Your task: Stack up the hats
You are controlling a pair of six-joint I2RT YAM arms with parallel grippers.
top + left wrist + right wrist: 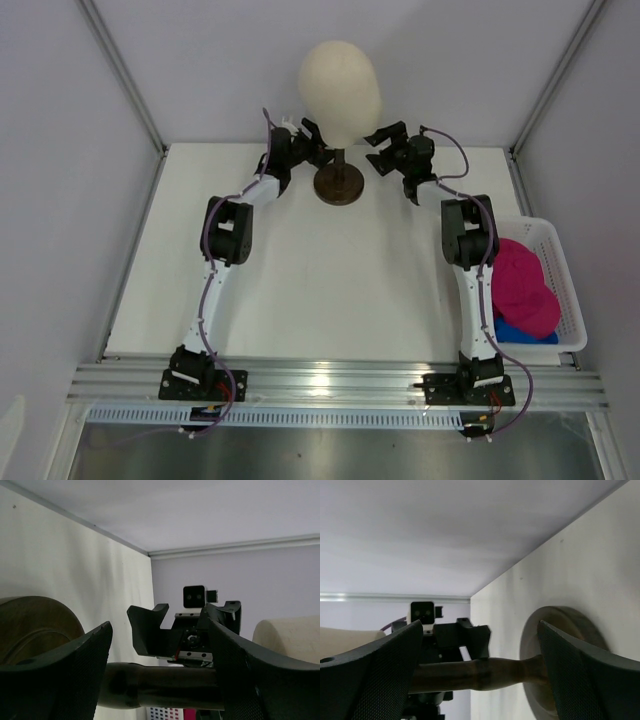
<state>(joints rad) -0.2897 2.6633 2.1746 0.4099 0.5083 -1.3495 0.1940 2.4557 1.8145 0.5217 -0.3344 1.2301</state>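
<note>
A magenta-pink hat (525,280) lies in the white basket (560,262) at the right, on top of a blue hat (520,333) whose edge shows at the basket's near end. Neither gripper touches them. My left gripper (310,148) (160,645) is open at the left of the mannequin stand's post (165,685), its fingers spread along the post without closing on it. My right gripper (385,150) (480,630) is wide open at the right of the same post (485,675). Both are empty and face each other across the stand.
The cream mannequin head (340,80) stands bare on its dark round base (338,186) at the back middle of the white table (320,290). Walls close in the back and both sides. The basket sits beside the right arm's forearm.
</note>
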